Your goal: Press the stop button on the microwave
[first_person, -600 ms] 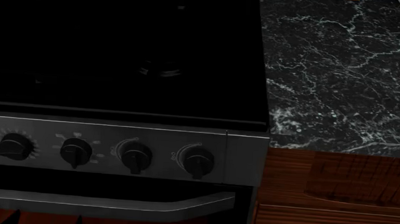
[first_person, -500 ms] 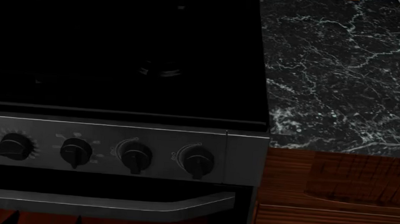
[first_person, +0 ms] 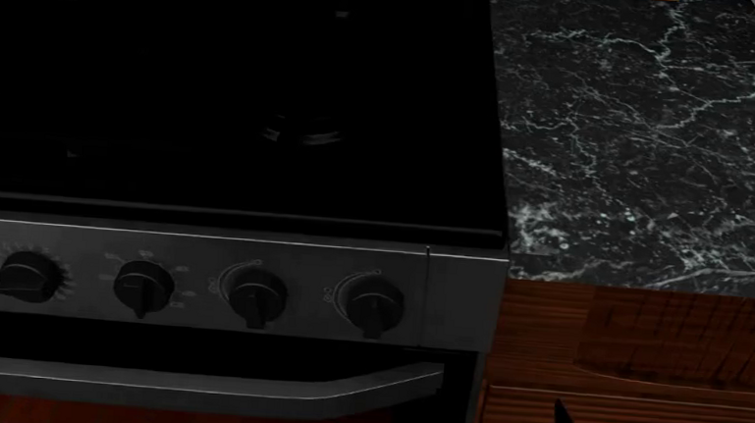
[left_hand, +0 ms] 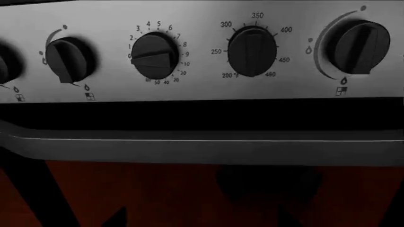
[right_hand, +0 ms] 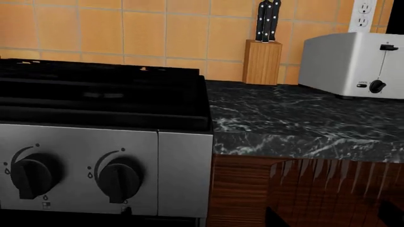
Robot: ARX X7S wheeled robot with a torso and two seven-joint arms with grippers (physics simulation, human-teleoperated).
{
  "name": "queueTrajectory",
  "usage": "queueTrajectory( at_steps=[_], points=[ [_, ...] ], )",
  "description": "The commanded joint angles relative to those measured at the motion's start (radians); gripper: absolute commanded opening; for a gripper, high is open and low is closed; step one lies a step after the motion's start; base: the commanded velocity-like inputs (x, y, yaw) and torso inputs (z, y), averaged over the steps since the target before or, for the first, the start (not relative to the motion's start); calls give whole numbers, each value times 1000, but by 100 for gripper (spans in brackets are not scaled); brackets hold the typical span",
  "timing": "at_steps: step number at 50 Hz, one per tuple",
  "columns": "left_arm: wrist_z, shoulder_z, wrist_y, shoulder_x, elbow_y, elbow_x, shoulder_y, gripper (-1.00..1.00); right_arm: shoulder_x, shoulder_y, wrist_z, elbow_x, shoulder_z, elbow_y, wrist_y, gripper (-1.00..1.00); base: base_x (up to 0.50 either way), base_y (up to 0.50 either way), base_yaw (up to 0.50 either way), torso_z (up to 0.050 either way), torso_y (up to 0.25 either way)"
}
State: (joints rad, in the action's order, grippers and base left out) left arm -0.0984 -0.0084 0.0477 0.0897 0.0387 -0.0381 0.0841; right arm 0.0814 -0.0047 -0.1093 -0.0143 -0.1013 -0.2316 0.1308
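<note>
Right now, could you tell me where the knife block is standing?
In the right wrist view the knife block stands on the dark marble counter against the tiled wall, between the stove and the toaster.

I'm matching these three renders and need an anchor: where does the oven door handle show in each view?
Left wrist view: oven door handle, a grey bar across the frame under the knobs.
Head view: handle low on the left, below the knob row.
Right wrist view: not in it.
Shared landmark: the burner knob second from the counter.
</note>
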Motion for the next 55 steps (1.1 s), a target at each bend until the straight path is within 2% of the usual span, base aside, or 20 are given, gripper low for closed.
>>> queueTrajectory(
  at_steps=[1, 2, 4, 5, 9, 10, 11, 15, 16, 17, 20, 25, 29, 31, 33, 41, 49, 51, 52, 55],
  points=[
    [-76, -92, -92, 55, 302, -17, 35, 100, 28, 14, -26, 3, -10, -193, 101, 100, 0, 0, 0, 0, 0],
    [-91, -101, -116, 59, 384, -12, 16, 100, 31, 13, -27, 3, -11, -206, 106, 100, 0, 0, 0, 0, 0],
    [-40, -136, -216, 65, 562, -73, -24, 100, 35, 18, -28, -3, -9, -237, 125, 100, 0, 0, 0, 0, 0],
    [-61, -134, -267, 74, 692, -50, -63, 100, 37, 23, -29, -3, -10, -255, 137, 100, 0, 0, 0, 0, 0],
    [42, -161, -446, 81, 1068, -107, -190, 100, 44, 36, -35, -10, -5, -329, 169, 100, 0, 0, 0, 0, 0],
    [6, -148, -490, 93, 1186, -78, -231, 100, 47, 47, -34, -16, -1, -351, 194, 100, 0, 0, 0, 0, 0],
    [51, -162, -537, 97, 1263, -96, -255, 100, 48, 55, -37, -18, 4, -372, 204, 100, 0, 0, 0, 0, 0],
    [57, -201, -479, 108, 1270, -81, -223, 100, 61, 80, -38, -23, 9, -445, 247, 100, 0, 0, 0, 0, 0],
    [6, -197, -446, 112, 1270, -48, -207, 100, 64, 87, -39, -22, 9, -462, 258, 100, 0, 0, 0, 0, 0],
    [56, -222, -444, 109, 1270, -60, -197, 100, 65, 91, -42, -21, 8, -472, 264, 100, 0, 0, 0, 0, 0],
    [52, -247, -400, 108, 1270, -11, -160, 100, 64, 110, -44, -37, 17, -527, 302, 100, 0, 0, 0, 0, 0],
    [111, -350, -333, 98, 1270, -8, -111, 100, 60, 181, -56, -48, 11, -621, 403, 100, 0, 0, 0, 0, 0],
    [130, -402, -258, 86, 1270, 14, -75, 100, 55, 290, -72, -47, 2, -695, 519, 100, 0, 0, 0, 0, 0],
    [130, -402, -258, 86, 1270, 14, -75, 100, 52, 329, -73, -50, -2, -709, 562, 100, 0, 0, 0, 0, 0],
    [130, -402, -258, 86, 1270, 14, -75, 100, 45, 444, -80, -56, -5, -754, 686, 100, 0, 0, 0, 0, 0],
    [130, -402, -258, 86, 1270, 14, -75, 100, 29, 680, -90, -71, -13, -776, 898, 100, 0, 0, 0, 0, 0],
    [130, -402, -258, 86, 1270, 14, -75, 100, 5, 984, -79, -100, -11, -656, 1109, 100, 0, 0, 0, 0, 0],
    [130, -402, -258, 86, 1270, 14, -75, 100, 2, 1037, -85, -95, -12, -596, 1111, 100, 0, 0, 0, 0, 0],
    [130, -402, -258, 86, 1270, 14, -75, 100, -4, 1135, -81, -92, -27, -458, 1105, 100, 0, 0, 0, 0, 0],
    [130, -402, -258, 86, 1270, 14, -75, 100, 0, 1200, -93, -76, -54, -352, 1068, 100, 0, 0, 0, 0, 0]
  ],
)
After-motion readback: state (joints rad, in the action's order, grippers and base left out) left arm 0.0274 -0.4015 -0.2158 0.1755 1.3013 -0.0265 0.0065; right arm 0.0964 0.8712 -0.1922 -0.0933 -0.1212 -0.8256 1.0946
